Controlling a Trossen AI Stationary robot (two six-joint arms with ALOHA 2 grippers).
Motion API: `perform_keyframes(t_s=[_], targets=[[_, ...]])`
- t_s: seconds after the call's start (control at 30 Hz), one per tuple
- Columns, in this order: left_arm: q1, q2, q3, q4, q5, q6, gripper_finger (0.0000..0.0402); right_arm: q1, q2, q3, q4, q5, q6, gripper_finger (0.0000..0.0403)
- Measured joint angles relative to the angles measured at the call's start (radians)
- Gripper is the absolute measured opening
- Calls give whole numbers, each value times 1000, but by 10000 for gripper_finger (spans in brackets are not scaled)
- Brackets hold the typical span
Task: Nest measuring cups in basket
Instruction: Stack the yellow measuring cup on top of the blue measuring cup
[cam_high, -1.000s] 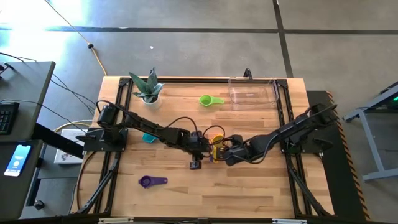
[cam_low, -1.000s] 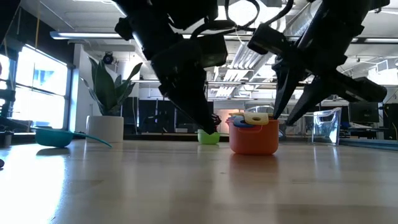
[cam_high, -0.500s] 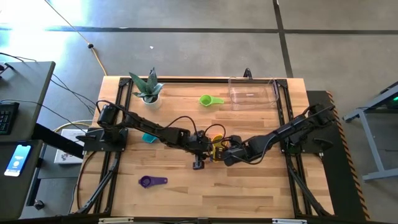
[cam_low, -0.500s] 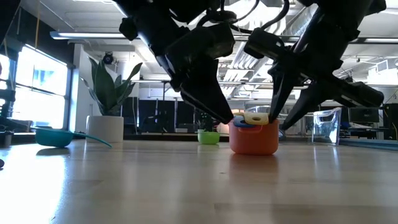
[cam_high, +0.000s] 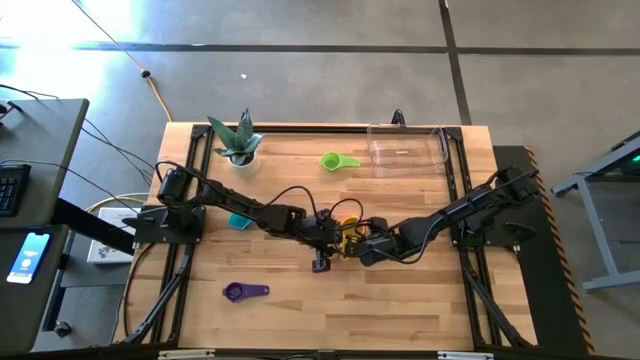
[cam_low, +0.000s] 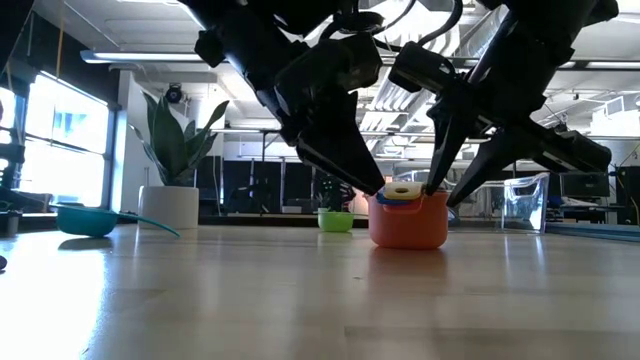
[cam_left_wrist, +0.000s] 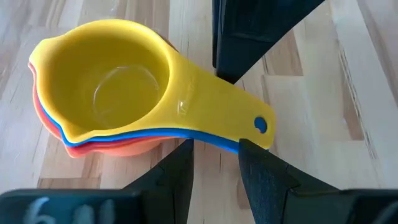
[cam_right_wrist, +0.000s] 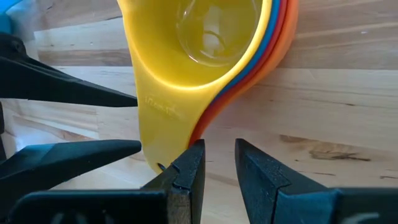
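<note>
A stack of nested measuring cups (cam_low: 408, 222) stands at the table's middle, orange outermost, then red and blue, with the yellow cup (cam_left_wrist: 106, 81) on top. My left gripper (cam_left_wrist: 216, 155) is open by a narrow gap right at the free end of the stacked handles (cam_left_wrist: 249, 127). My right gripper (cam_right_wrist: 221, 155) comes from the other side, open by a narrow gap with nothing between its fingers, close beside the handles. The green cup (cam_high: 338, 161), teal cup (cam_high: 237, 221) and purple cup (cam_high: 245, 291) lie apart on the table. The clear basket (cam_high: 405, 148) stands at the far right. My left gripper slants down from the table's left with its fingertips (cam_low: 378, 190) at the handles' free end (cam_left_wrist: 245, 140) by the stack's rim; I cannot tell whether they touch. My right gripper slants down from the right; one fingertip (cam_right_wrist: 194, 152) lies at the side edge of the red and orange handles (cam_right_wrist: 200, 127), and whether it touches I cannot tell.
A white plant pot (cam_high: 238, 150) stands at the far left corner. Both arms cross the table's middle, with cables (cam_high: 345, 210) looped over them. Bare wood (cam_high: 400, 300) lies along the near edge.
My left gripper has tipped upward: its fingertips have swung from low beside the table up and rightward to the stack's rim. My right gripper has stayed close by the stack's right side. The stack has kept its place.
</note>
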Motion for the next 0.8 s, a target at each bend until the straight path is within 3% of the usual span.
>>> perform_keyframes(t_s=[0.47,0.8], targets=[[-2,0,0,-7,32,-4,115,-10,0,0,16,-3,-27,80],[0,-28,0,-130,25,-2,115,-9,-6,0,6,-30,-27,80]])
